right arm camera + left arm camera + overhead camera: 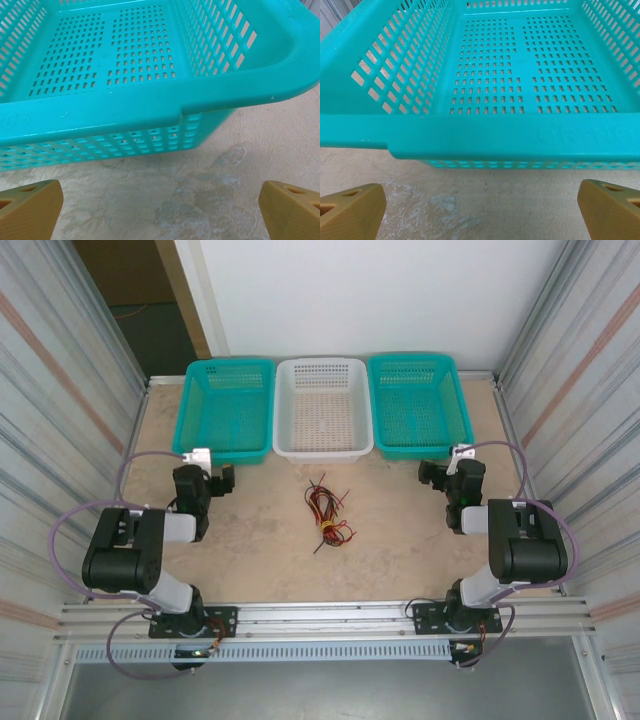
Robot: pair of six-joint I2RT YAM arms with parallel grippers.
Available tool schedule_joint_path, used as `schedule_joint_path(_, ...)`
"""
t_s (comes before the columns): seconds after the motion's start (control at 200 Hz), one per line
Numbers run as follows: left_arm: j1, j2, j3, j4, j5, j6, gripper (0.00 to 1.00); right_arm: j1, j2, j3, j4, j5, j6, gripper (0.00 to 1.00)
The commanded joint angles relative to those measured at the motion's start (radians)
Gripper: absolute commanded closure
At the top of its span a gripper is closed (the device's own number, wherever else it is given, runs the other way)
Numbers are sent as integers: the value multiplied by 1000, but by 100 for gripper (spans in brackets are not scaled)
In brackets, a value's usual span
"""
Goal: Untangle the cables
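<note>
Left hand (pixel 480 212) and right hand (pixel 160 212) gape wide; cables (pixel 327 515) lie tangled on table (pixel 400 550), outside white basket (pixel 320 453).

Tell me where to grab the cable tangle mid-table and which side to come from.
Probably from straight above: the cables lie flat on the table, so no side gives room under them. Take a free red strand at the far end toward the white basket, where strands fan apart, jaws across it. Avoid the yellow bunch, where they cross.

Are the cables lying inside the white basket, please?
No, the cables lie in a tangle on the table, in front of the white basket.
</note>
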Motion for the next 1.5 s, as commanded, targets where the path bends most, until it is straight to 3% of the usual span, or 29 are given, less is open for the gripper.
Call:
schedule_joint_path(0.0,15,-14,13,13,25,8,1,-1,-8,4,21,-4,-3,1)
schedule_joint_path(0.125,-5,-71,26,-45,-19,17,1,1,-75,66,-143,5,-2,1)
schedule_joint_path(0.18,-32,-117,59,-150,-100,25,1,4,-105,66,-163,3,-5,1)
schedule_joint_path(0.451,-88,-286,94,-389,-110,-41,1,60,-282,48,-328,133,28,1)
schedule_joint_path(0.521,-115,-324,136,-493,-169,-62,2,78,-348,38,-385,175,66,1)
schedule_joint_path(0.716,-128,-474,261,-943,-201,-288,9,130,-451,189,-888,313,285,1)
schedule_joint_path(0.842,-200,-569,315,-1198,-211,-429,11,200,-452,351,-1278,280,437,1)
schedule_joint_path(0.957,-324,-653,366,-1343,-203,-495,13,355,-580,387,-1430,295,571,1)
schedule_joint_path(0.997,-359,-667,390,-1380,-173,-522,15,370,-641,365,-1457,240,682,1)
schedule_joint_path(1.042,-392,-674,417,-1408,-131,-546,16,362,-677,325,-1383,50,692,1)
schedule_joint_path(1.072,-409,-672,431,-1419,-100,-564,18,379,-664,319,-1359,-29,692,1)
schedule_joint_path(1.112,-424,-670,446,-1422,-55,-588,20,453,-602,349,-1407,-6,715,1)
schedule_joint_path(1.217,-447,-652,451,-1372,45,-676,24,762,-409,500,-1550,273,755,1)
schedule_joint_path(1.262,-453,-642,453,-1351,88,-708,25,855,-334,562,-1588,331,790,1)
schedule_joint_path(1.358,-474,-625,453,-1322,130,-746,25,954,-228,614,-1491,216,724,1)
schedule_joint_path(1.408,-487,-617,456,-1319,136,-748,25,967,-186,612,-1407,95,677,1)
schedule_joint_path(1.498,-497,-604,465,-1328,152,-743,26,965,-129,589,-1327,9,666,1)
